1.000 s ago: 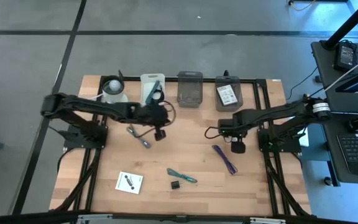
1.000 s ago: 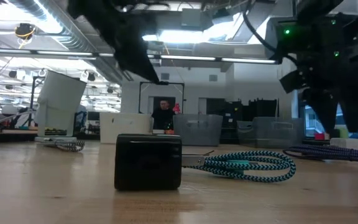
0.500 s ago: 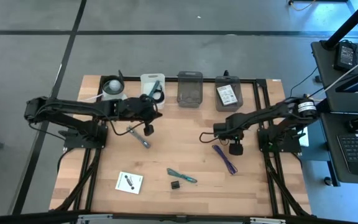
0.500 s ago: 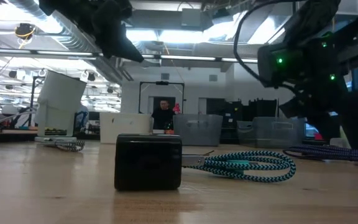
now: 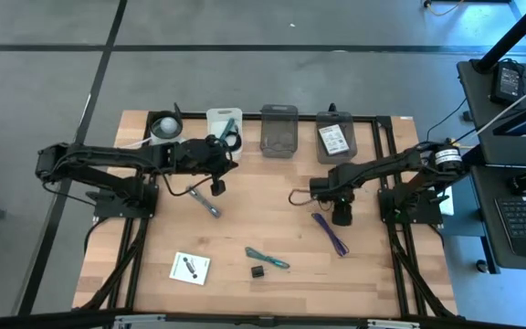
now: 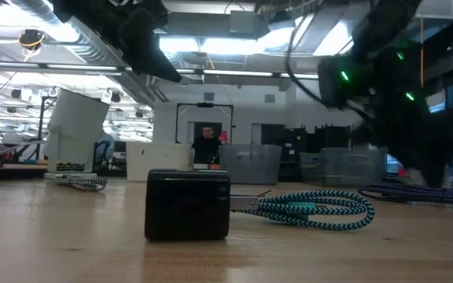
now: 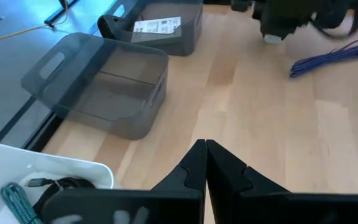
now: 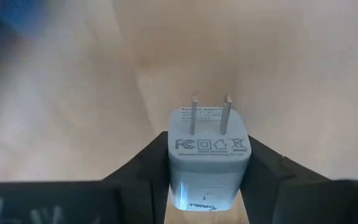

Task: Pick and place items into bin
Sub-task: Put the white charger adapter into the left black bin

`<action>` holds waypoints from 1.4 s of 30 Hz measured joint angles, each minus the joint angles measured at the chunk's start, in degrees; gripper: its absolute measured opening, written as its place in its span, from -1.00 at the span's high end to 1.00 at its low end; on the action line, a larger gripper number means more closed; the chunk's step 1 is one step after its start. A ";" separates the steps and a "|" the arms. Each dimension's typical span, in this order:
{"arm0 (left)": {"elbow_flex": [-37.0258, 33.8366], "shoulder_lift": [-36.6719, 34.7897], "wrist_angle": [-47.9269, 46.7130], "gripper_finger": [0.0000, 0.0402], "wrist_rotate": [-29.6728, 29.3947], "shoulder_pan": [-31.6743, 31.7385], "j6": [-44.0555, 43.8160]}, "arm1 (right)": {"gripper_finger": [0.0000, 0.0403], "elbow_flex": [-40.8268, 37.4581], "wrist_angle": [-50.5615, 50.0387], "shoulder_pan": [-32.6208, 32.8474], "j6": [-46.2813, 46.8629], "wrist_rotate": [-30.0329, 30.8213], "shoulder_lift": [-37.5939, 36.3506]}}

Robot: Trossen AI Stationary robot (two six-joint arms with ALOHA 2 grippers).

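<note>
The right gripper (image 8: 209, 163) is closing its jaws against both sides of a white plug adapter (image 8: 209, 155) just above the table (image 5: 272, 192), so the pick is in hand; next it needs lifting to a grey bin (image 5: 278, 131).

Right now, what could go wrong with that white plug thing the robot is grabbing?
The right gripper pinches the white plug adapter only by its lower sides, so it might slip or twist when lifted. The purple cable lies right beside that gripper and could get snagged. The left gripper, shut and empty near the white bin, seems safely apart.
</note>
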 joint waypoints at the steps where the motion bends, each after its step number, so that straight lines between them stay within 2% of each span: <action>1: 0.00 0.00 0.00 0.99 0.08 0.21 0.02 | 0.31 1.53 -0.02 -0.45 0.36 0.00 -0.70; 8: 0.01 0.00 0.97 0.99 0.04 2.48 1.55 | 0.31 15.80 2.66 -6.21 -0.23 0.43 -9.22; 11: 0.02 0.02 2.61 0.99 0.04 2.85 2.89 | 0.31 22.43 8.98 -10.07 -2.62 3.11 -11.99; 14: 0.11 0.02 3.99 0.99 0.03 3.08 5.85 | 0.31 29.82 14.07 -14.25 -4.96 7.19 -11.53; 17: 0.11 0.02 3.15 0.99 0.03 3.49 9.08 | 0.31 39.06 14.86 -18.23 -8.08 8.17 -6.59; 20: 0.11 0.00 3.06 0.99 0.82 4.32 10.50 | 0.31 49.49 12.58 -21.10 -11.58 8.18 1.57; 24: 0.11 0.00 2.20 0.99 3.44 5.93 11.02 | 0.31 63.68 3.18 -24.15 -14.70 7.91 15.16; 27: 0.11 -0.02 0.22 0.99 5.89 7.17 11.00 | 0.31 71.03 -3.79 -26.96 -15.24 5.50 25.04; 30: 0.11 -0.02 -1.73 0.99 8.47 8.15 10.97 | 0.31 74.95 -7.45 -29.81 -15.21 4.64 32.84; 34: 0.11 -0.02 -4.30 0.99 11.60 9.40 10.99 | 0.31 76.28 -10.06 -32.84 -13.66 1.48 39.97; 42: 0.11 -0.02 -6.67 0.99 14.06 11.49 10.98 | 0.31 76.44 -8.19 -33.74 -12.27 0.15 44.56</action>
